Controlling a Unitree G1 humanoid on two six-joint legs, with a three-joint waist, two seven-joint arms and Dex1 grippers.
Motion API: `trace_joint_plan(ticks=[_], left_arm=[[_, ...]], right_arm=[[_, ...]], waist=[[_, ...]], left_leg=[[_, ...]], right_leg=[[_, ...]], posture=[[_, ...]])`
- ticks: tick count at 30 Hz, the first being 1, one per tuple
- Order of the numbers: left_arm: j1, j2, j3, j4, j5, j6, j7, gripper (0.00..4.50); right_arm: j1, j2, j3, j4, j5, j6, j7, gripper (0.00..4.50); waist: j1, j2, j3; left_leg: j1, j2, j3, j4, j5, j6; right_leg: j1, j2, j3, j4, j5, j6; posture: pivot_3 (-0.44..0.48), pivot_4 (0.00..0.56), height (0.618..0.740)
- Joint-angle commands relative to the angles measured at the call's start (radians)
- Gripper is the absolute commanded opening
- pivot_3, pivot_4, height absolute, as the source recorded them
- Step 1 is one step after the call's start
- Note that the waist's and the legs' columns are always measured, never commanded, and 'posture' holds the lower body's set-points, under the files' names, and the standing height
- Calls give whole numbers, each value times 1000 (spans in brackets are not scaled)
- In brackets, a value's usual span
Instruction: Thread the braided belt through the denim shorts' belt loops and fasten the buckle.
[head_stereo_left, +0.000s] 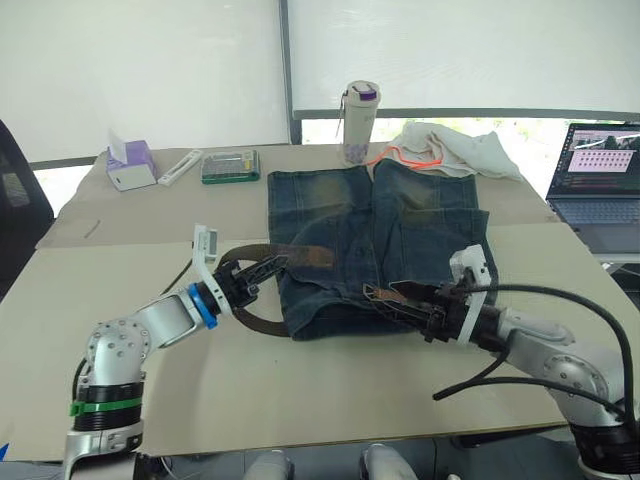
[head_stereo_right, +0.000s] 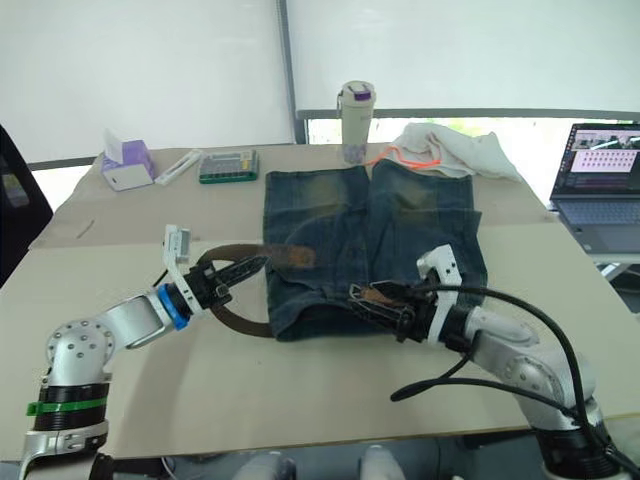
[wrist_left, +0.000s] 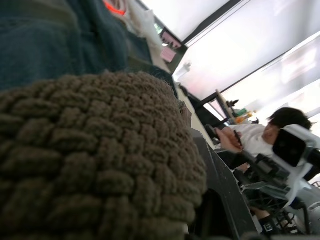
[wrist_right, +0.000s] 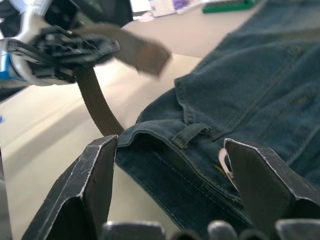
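- Threading appears under way: the left gripper (head_stereo_right: 240, 270) has its jaws clamped on the braided belt (head_stereo_right: 232, 318), just outside the denim shorts (head_stereo_right: 400, 215) on the worktop (head_stereo_right: 300, 400).
- The right gripper (wrist_right: 170, 165) has its jaws apart, a belt loop (wrist_right: 189, 134) and the buckle (wrist_right: 226, 169) between them.
- Next move, likely: feed belt toward that loop.

Shorts (head_stereo_left: 375, 250): dark blue denim, faded yellowish patches on both legs, spread flat mid-table, waistband at the near edge.

Belt (head_stereo_left: 262, 322): dark brown braided strap, curving off the waistband's left corner in a loop over the table, its free end (head_stereo_left: 300, 254) held up in the air by the left gripper.

Loop (wrist_right: 190, 135): narrow denim strip on the waistband.

Buckle (head_stereo_left: 384, 294): metal frame resting on the waistband.
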Motion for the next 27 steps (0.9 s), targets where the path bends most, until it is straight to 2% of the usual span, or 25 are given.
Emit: trace_joint_plan(ticks=[1,4,9,16,21,27], left_arm=[[14,14,32,-63,-65,47,93,0],[30,-3,42,-82,-122,54,223,0],[64,-85,6,-129,-336,-10,468,0],[97,-130,-50,-146,-395,-109,764,0],[89,-161,-98,-191,-475,-168,850,0],[92,-204,-158,-207,-512,-223,882,0]], right_arm=[[26,-13,5,-17,-144,-164,67,3841],[38,2,13,10,-245,-274,90,3841],[38,41,24,32,-292,-326,104,3841],[30,65,12,36,-314,-348,117,3841],[36,72,11,35,-326,-365,128,3841],[31,79,12,39,-334,-369,124,3841]], waist=[[4,-1,1],[7,-2,1],[11,-2,1],[19,-2,1],[27,-2,1],[27,-2,1]], left_leg=[[0,0,-1,0,0,0],[0,0,-3,0,1,-2],[0,1,-4,-1,1,-3],[1,0,-3,-1,2,-5],[0,-1,-3,-1,2,-5],[0,-2,-2,-1,3,-6]], right_leg=[[0,0,0,0,0,0],[0,-1,0,0,0,0],[0,-2,1,0,3,-5],[0,-2,2,0,4,-7],[0,-2,2,-1,4,-7],[1,-3,2,-1,4,-7]], posture=[[0,150,740],[0,150,740],[0,150,740],[0,150,740],[0,150,740],[0,150,740]])
